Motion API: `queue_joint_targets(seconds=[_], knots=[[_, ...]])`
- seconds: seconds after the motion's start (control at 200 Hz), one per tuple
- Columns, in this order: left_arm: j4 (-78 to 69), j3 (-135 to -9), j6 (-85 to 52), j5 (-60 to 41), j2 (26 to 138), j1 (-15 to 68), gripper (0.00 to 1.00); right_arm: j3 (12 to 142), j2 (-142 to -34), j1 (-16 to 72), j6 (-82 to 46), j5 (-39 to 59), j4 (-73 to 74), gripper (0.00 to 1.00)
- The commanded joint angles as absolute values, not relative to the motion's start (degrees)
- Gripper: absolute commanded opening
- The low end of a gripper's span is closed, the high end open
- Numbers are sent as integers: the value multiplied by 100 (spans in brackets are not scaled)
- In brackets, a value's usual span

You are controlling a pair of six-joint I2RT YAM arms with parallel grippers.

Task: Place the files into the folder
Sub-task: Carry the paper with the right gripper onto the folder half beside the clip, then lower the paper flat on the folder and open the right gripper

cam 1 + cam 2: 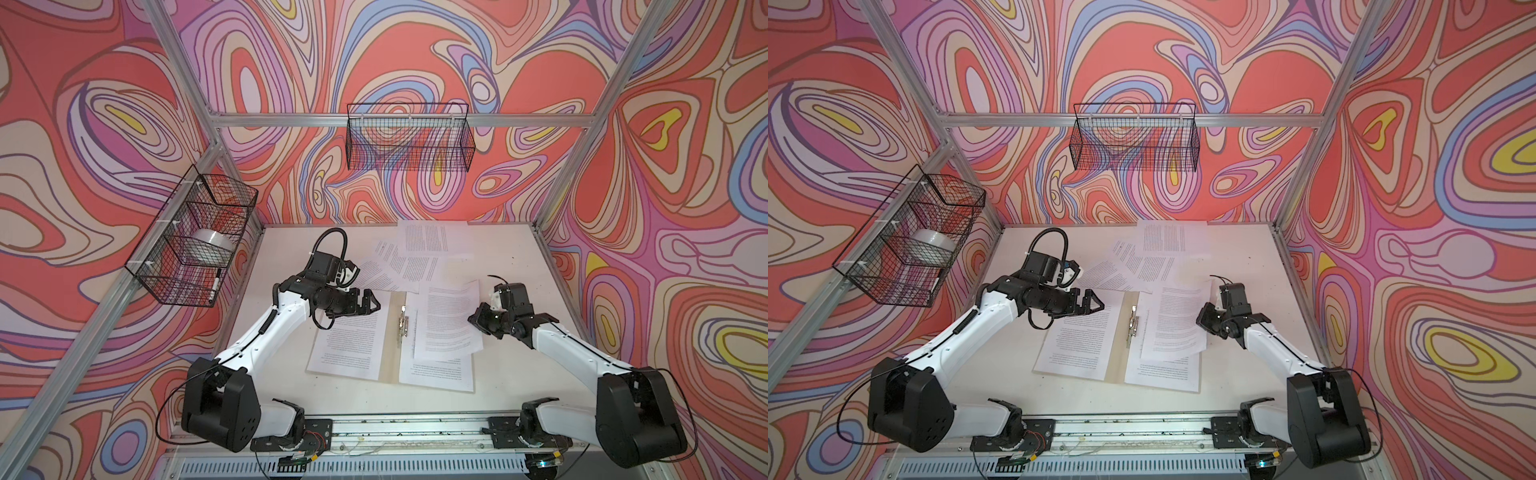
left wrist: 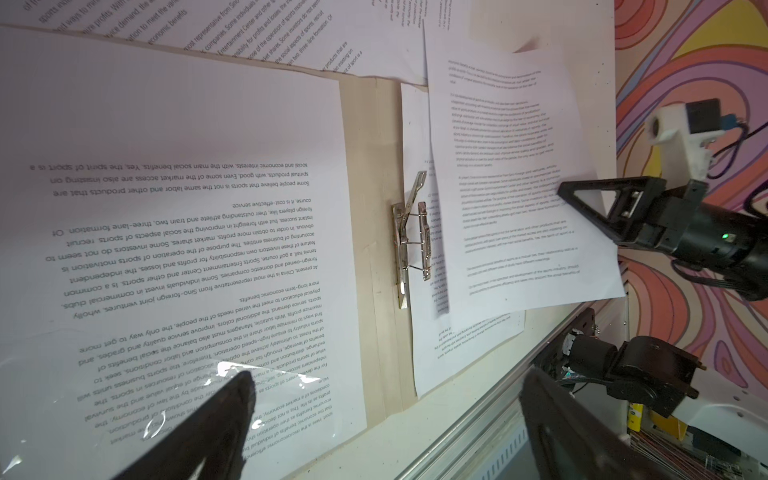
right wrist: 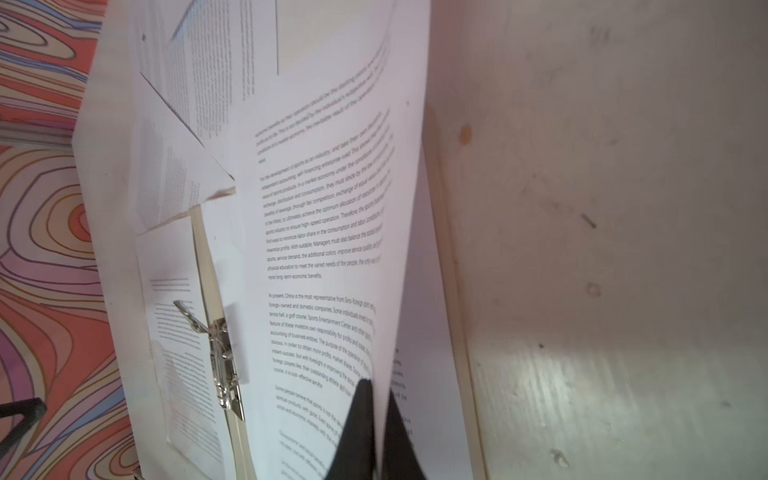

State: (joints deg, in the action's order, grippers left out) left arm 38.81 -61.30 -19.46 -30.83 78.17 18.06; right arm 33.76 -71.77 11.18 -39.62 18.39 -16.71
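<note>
A tan folder [image 1: 390,353] lies open and flat on the white table [image 1: 519,291], with a printed page [image 1: 349,345] resting on each half. The right gripper [image 1: 473,321] is clamped tight on the edge of a loose sheet [image 1: 449,316], holding it raised over the folder's right half. The left gripper [image 1: 374,301] hovers over the left half, jaws spread wide and empty. More sheets [image 1: 432,241] lie scattered behind the folder.
</note>
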Motion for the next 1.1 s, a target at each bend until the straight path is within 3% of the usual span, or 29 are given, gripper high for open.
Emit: queue_joint_targets(seconds=[0.0,1.097], knots=[[3889,-6194,-1811,-3291,7793,1810,100,3212,-6941,1327,-4144,1562,-1543,0],[3806,-6137,-1897,-3596,8068,1809,100,2848,-6844,2103,-3987,1487,-1973,0]])
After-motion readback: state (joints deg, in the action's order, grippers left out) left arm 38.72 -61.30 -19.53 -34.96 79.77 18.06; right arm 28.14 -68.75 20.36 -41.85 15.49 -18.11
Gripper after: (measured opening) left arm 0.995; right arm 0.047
